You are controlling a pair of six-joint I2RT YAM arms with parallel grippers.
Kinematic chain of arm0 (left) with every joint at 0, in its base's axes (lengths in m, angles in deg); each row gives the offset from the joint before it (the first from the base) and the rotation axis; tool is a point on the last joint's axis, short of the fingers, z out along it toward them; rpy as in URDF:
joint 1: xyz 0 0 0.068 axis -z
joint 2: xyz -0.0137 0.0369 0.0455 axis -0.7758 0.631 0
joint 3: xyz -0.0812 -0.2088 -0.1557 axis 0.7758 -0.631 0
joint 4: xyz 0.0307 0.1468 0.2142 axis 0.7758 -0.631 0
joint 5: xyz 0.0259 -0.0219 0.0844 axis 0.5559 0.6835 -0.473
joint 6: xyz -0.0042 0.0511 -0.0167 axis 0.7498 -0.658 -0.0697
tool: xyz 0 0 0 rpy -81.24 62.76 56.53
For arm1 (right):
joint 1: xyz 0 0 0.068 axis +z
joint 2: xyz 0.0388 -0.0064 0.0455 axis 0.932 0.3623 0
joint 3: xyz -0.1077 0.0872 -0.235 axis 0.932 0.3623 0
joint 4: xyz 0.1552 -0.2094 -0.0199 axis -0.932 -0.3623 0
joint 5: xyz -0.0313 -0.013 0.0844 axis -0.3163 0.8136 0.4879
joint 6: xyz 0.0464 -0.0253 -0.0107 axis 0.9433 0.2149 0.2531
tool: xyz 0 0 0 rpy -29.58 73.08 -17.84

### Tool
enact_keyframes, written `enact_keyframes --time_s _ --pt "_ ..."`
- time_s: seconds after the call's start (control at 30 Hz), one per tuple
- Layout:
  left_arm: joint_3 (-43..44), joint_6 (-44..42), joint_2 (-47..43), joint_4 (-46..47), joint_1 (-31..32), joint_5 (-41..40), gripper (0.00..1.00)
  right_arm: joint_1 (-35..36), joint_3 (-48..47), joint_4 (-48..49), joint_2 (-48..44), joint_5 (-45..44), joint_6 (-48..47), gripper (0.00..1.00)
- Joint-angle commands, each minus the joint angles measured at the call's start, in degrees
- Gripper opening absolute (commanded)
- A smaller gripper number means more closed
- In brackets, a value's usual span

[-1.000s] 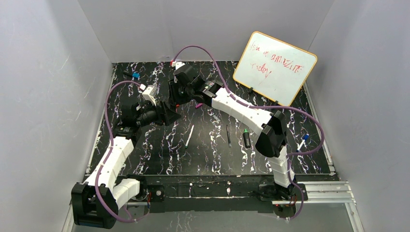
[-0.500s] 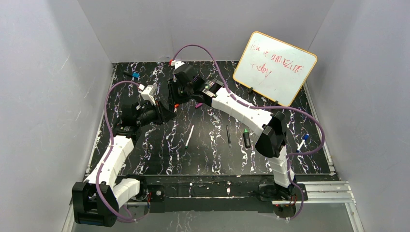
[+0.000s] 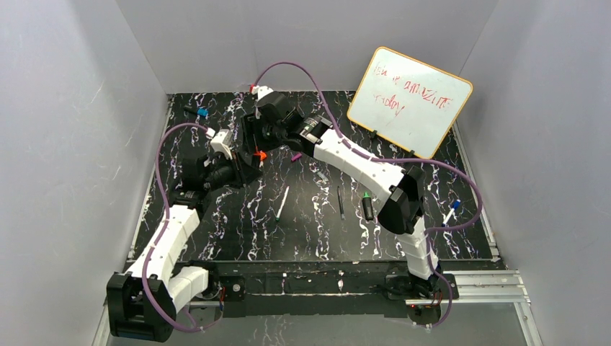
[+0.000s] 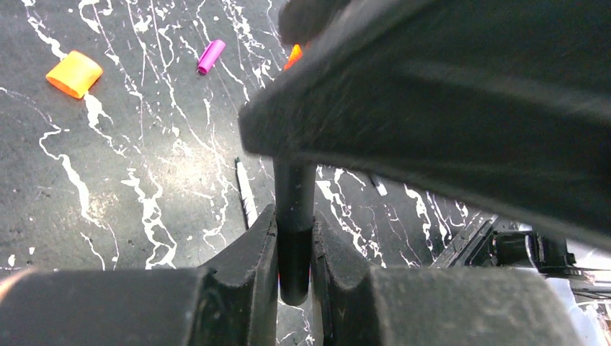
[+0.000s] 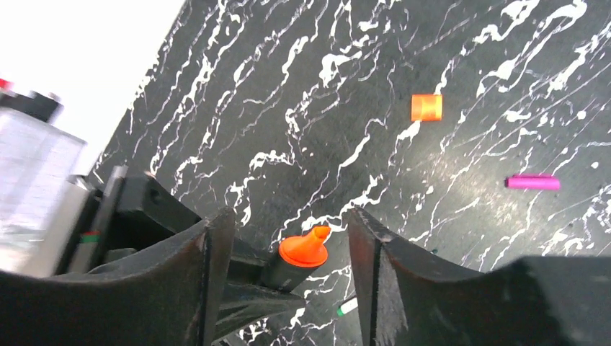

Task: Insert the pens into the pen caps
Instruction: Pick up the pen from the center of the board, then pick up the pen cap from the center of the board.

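Note:
A short black marker (image 4: 294, 216) with an orange tip (image 5: 305, 249) is held off the table, and my left gripper (image 4: 294, 225) is shut on its rear end. My right gripper (image 5: 290, 229) stands open around the tip, both fingers apart from it. In the top view the two grippers meet at the back left of the mat, with the orange tip (image 3: 261, 154) showing between them. An orange cap (image 5: 426, 107) and a purple cap (image 5: 533, 182) lie on the mat beyond. The left wrist view shows both, the orange cap (image 4: 73, 73) and the purple cap (image 4: 211, 56).
A white slim pen (image 3: 282, 203), a dark slim pen (image 3: 340, 202) and a black marker with a green tip (image 3: 367, 207) lie mid-mat. A blue-capped pen (image 3: 450, 213) lies far right, a blue cap (image 3: 202, 113) at the back left. A whiteboard (image 3: 411, 101) leans at the back right.
My left gripper has closed on the marker's body. My right gripper has opened its jaws and drawn back slightly, so the orange tip now shows.

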Motion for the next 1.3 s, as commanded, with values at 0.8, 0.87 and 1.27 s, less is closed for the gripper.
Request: enact_keyframes --time_s 0.8,0.87,1.27 --pt "-1.09 -0.06 0.28 -6.88 -8.94 -17.81 0.00 -9.62 3.79 20.57 10.45 4.15 -15.41 0.56" --pt "-1.16 0.13 0.98 -6.26 -8.96 -16.64 0.00 -9.16 -4.57 16.57 15.97 3.66 -17.74 0.55" --pt "-1.19 0.48 1.79 -5.35 -8.93 -14.61 0.00 -9.04 -15.89 13.25 26.42 4.50 -17.59 0.75"
